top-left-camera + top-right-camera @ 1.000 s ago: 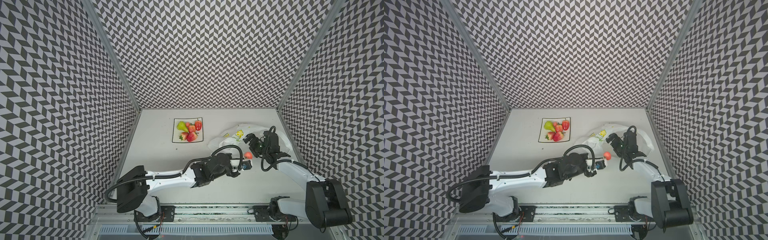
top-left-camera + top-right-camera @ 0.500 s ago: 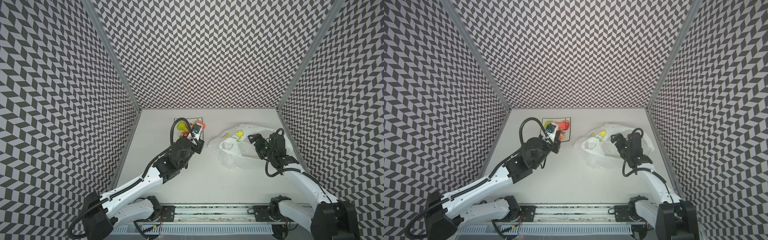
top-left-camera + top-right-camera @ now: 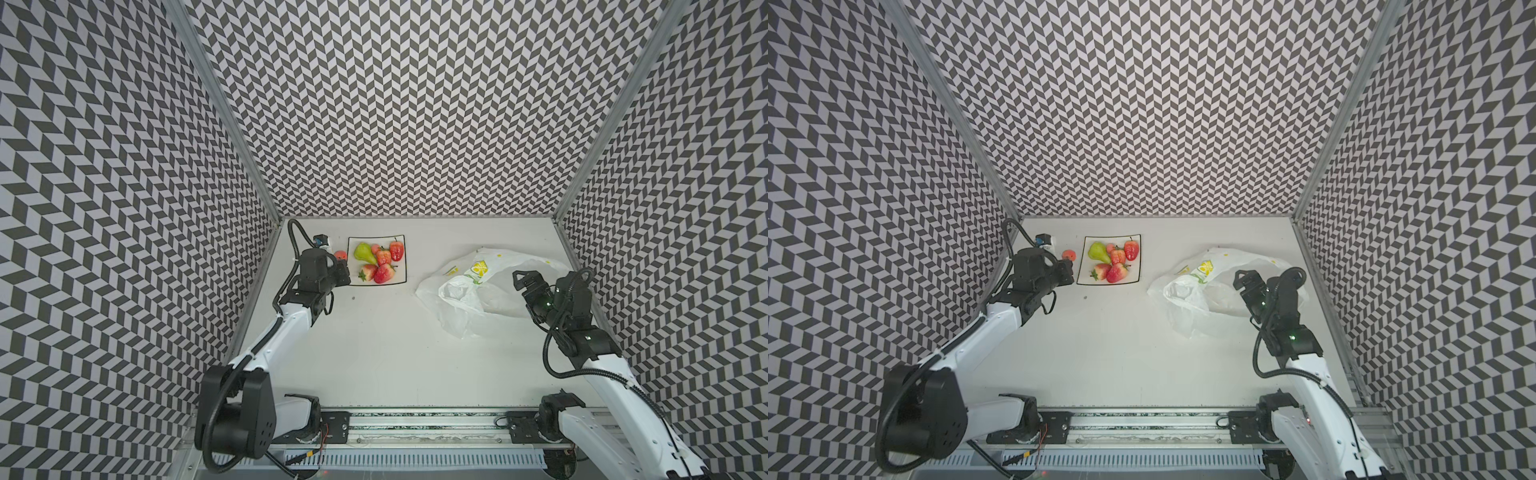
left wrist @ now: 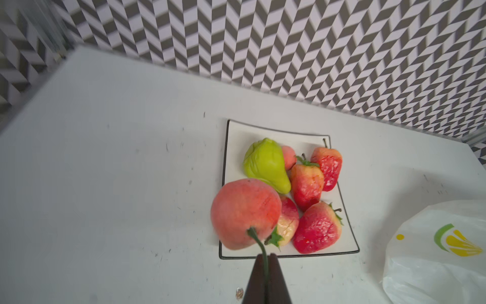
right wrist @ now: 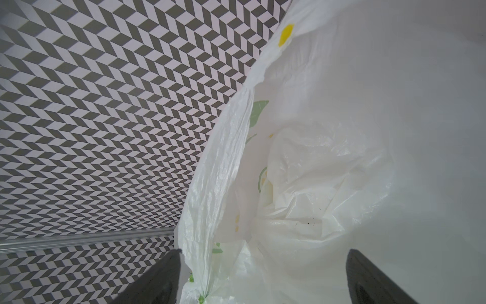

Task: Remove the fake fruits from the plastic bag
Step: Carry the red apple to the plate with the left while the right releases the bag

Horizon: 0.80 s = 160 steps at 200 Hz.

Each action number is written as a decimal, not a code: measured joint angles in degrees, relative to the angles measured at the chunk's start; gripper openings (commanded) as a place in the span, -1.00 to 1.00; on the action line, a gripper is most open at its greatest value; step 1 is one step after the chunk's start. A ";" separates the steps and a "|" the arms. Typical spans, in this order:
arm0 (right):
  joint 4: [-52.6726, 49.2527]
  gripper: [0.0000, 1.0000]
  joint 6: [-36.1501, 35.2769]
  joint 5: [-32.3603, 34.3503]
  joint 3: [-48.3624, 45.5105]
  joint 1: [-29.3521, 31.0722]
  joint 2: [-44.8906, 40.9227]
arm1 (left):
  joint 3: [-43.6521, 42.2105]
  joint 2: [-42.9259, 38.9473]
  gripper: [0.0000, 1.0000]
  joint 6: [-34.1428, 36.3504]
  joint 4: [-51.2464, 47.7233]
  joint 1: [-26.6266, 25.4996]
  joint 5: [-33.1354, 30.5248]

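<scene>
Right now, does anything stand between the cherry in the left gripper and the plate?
Nothing visible does. The cherry hangs by its stem from the shut left gripper, just beside the plate. The pear and strawberries crowd the plate's middle; bare room shows along its edges.

White arms (image 3: 286, 332) carry black joints (image 3: 237, 411) and looped cables (image 3: 545, 356).

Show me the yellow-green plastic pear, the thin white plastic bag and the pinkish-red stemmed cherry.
yellow-green pear (image 4: 265, 164): left wrist view, wide body.
white plastic bag (image 3: 459, 293): a top view, crinkled near side.
pinkish-red cherry (image 4: 244, 213): left wrist view, round body.
</scene>
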 measured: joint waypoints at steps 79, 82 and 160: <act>-1.55 0.92 -2.64 -0.96 3.13 0.00 2.89 | 10.80 20.68 -1.00 -6.84 4.33 3.69 17.97; -1.53 0.92 -2.64 -1.03 3.13 0.00 2.89 | 11.17 21.11 -1.00 -6.88 4.37 3.67 18.12; -1.49 0.91 -2.60 -1.31 3.13 0.00 2.86 | 12.15 24.81 -0.80 -8.28 4.04 3.67 16.92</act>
